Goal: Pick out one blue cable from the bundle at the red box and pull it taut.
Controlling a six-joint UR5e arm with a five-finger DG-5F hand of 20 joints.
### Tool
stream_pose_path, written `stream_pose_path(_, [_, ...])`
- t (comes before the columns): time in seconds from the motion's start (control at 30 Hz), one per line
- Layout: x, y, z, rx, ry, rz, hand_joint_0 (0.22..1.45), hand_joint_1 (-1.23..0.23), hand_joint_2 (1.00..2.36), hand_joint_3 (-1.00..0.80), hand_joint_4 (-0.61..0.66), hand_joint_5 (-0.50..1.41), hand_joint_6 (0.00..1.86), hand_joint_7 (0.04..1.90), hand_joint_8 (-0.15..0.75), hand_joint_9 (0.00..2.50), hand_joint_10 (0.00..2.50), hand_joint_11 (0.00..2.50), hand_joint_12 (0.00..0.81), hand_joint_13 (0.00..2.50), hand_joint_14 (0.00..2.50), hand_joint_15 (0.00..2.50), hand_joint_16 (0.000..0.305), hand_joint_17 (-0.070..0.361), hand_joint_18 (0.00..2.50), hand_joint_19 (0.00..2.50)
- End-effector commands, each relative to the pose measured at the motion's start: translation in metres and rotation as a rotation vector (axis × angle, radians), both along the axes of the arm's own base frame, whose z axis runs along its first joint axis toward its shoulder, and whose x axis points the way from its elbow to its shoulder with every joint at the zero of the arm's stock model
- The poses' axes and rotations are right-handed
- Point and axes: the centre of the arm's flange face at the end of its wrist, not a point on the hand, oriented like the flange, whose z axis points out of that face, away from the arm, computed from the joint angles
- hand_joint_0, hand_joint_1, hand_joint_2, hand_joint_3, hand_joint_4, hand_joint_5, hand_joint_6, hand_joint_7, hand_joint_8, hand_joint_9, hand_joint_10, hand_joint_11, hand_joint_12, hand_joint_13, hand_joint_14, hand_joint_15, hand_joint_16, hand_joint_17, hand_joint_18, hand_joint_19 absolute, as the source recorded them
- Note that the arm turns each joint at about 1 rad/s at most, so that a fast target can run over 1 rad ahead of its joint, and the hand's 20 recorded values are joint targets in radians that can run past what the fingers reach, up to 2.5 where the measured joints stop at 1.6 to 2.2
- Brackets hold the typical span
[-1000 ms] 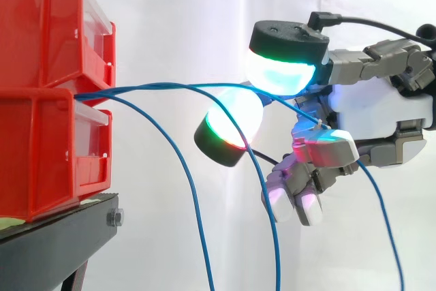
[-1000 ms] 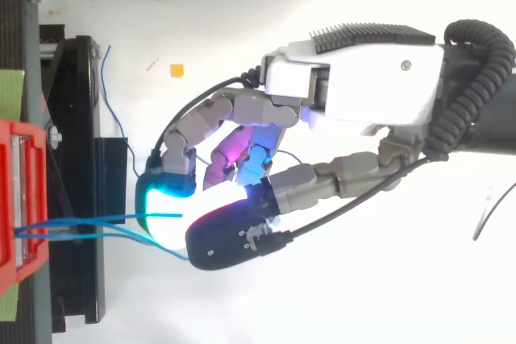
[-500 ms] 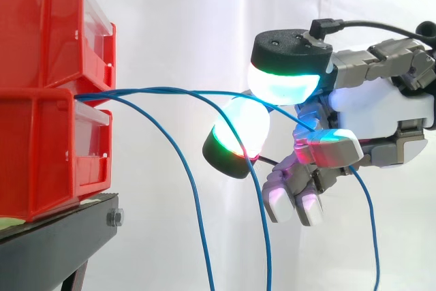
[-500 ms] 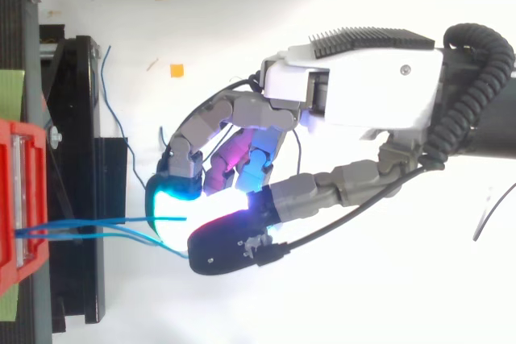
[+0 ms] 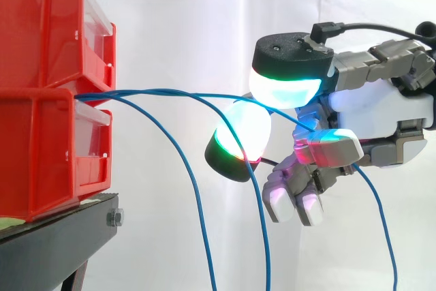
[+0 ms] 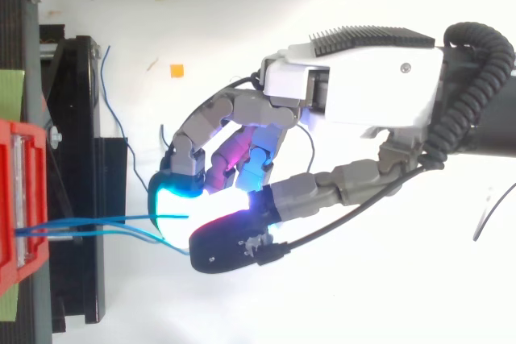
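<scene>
Two stacked red bins [image 5: 41, 148] stand at the left on a black stand [image 5: 61, 243]. Several thin blue cables [image 5: 170, 91] leave the gap between the bins and run right. Two of them droop toward the floor [image 5: 197, 202]. One runs on between the glowing thumb pad [image 5: 286, 86] and a finger pad [image 5: 240, 135], then hangs down behind the hand [image 5: 381, 110]. From above, the cables [image 6: 97, 219] reach from the bin [image 6: 16, 199] to the pads of the curled hand [image 6: 363, 78]. The other fingers are folded under the palm.
The black stand [image 6: 76, 159] juts out under the bins on the left. A loose stretch of blue cable [image 6: 113, 110] and a small orange square [image 6: 176, 71] lie on the white floor. A white curtain hangs behind.
The finger pad is still about as far under the thumb pad with the cable between them. The hand has stayed in place, and the free end hanging on the right has swung.
</scene>
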Motion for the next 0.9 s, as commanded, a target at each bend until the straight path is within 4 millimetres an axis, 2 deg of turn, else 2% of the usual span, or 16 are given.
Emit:
stream_pose_path(0.0, [-0.0001,-0.0013,0.0000,0.004,0.000,-0.001,0.62,-0.69,1.02,-0.08,0.13,-0.13,0.94,0.70,0.319,1.28,0.02,1.10,0.439,0.86,0.02,0.56,0.061,0.138,0.80,0.74])
stream_pose_path(0.33, [-0.0002,-0.0024,0.0000,0.051,-0.002,-0.007,0.67,-0.81,1.02,-0.11,0.03,-0.15,0.94,0.70,0.285,1.22,0.02,1.10,0.410,0.82,0.02,0.57,0.055,0.124,0.73,0.74])
stream_pose_path(0.87, [-0.0028,-0.0047,-0.0019,0.116,0.018,-0.005,0.70,-0.79,1.02,-0.18,0.01,-0.15,0.95,0.70,0.279,1.23,0.02,1.11,0.404,0.82,0.02,0.56,0.054,0.120,0.74,0.75])
